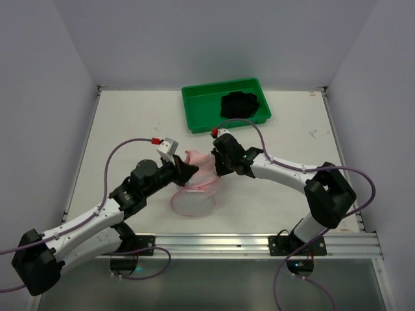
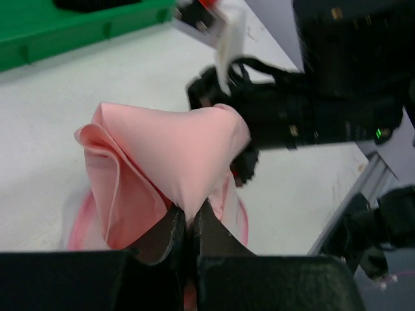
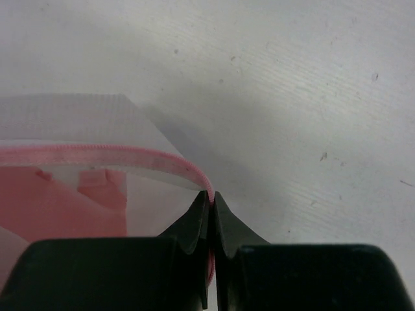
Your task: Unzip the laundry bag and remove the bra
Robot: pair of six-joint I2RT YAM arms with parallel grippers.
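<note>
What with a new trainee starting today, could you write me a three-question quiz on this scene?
1. True or false: the left gripper is shut on the pink bra.
2. What does the right gripper pinch? A) the bra B) the pink zipper edge of the laundry bag C) nothing at all
3. Fill the blank: the black bundle lies in a ____ tray at the far side of the table.

Key: 1 true; 2 B; 3 green.
</note>
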